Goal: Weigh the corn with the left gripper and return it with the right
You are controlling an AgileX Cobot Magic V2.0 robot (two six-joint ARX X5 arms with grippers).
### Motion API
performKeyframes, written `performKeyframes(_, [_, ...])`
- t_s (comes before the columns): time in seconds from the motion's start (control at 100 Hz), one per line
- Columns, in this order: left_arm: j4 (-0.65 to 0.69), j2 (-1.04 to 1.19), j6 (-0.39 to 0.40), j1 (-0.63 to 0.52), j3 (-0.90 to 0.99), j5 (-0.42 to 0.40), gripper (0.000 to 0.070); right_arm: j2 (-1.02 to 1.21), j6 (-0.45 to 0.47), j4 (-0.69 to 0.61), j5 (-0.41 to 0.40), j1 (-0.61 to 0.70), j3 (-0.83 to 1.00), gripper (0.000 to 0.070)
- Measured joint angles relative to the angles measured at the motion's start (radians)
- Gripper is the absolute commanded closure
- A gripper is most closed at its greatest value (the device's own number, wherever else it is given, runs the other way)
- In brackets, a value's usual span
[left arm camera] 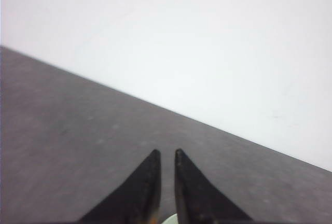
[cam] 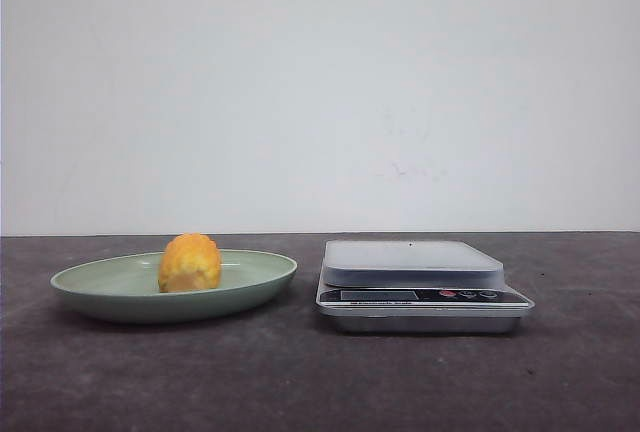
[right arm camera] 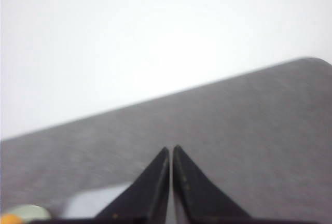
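Observation:
The corn point(cam: 190, 263), a short yellow-orange cob, lies on the pale green plate point(cam: 265, 270) at the left of the dark table. Neither arm shows in the front view. In the left wrist view my left gripper point(left arm camera: 167, 154) hangs over bare table, its black fingers a narrow gap apart and empty; a sliver of the plate point(left arm camera: 171, 219) shows between them. In the right wrist view my right gripper point(right arm camera: 171, 149) is shut and empty. An edge of the plate point(right arm camera: 30, 212) and a bit of the corn point(right arm camera: 7, 219) show in that view's corner.
A silver kitchen scale point(cam: 412, 258) with a flat pale platform, dark display and buttons stands right of the plate; it shows as a pale patch in the right wrist view point(right arm camera: 98, 201). A white wall stands behind the table's far edge.

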Motion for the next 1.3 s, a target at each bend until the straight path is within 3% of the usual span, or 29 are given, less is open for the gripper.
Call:
performKeyframes(0.05, [-0.013, 0.082, 0.008, 0.000, 0.074, 0.032, 0.0611, 0.057, -0.002, -0.045, -0.006, 0.000, 0.071, 0.0696])
performKeyframes(0.16, [-0.027, 0.242, 0.033, 0.000, 0.211, 0.084, 0.0309, 0.159, -0.040, -0.108, -0.009, 0.000, 0.208, 0.0693])
performKeyframes(0.22, [-0.043, 0.319, 0.038, 0.000, 0.267, 0.132, 0.0270, 0.203, -0.063, -0.108, -0.010, 0.004, 0.266, 0.0661])
performKeyframes(0.27, [-0.080, 0.378, 0.040, 0.000, 0.306, 0.183, 0.0270, 0.233, -0.077, -0.118, -0.011, 0.009, 0.306, 0.0549])
performKeyframes(0.36, [-0.159, 0.471, 0.050, -0.018, 0.355, 0.212, 0.0249, 0.276, -0.101, -0.159, -0.012, 0.017, 0.360, 0.0252])
performKeyframes(0.4, [-0.180, 0.507, 0.056, -0.033, 0.366, 0.212, 0.0240, 0.293, -0.109, -0.174, -0.018, 0.022, 0.376, 0.0182])
performKeyframes(0.62, [-0.172, 0.658, 0.074, -0.170, 0.370, 0.201, 0.0241, 0.351, -0.116, -0.227, -0.089, 0.040, 0.410, 0.0186])
performKeyframes(0.86, [-0.086, 0.897, 0.094, -0.331, 0.377, 0.073, 0.0240, 0.368, -0.116, -0.283, -0.096, 0.061, 0.412, 0.0186])
performKeyframes(1.3, [0.000, 1.227, 0.076, -0.416, 0.377, 0.021, 0.0227, 0.367, -0.126, -0.287, -0.096, 0.067, 0.412, 0.0186])
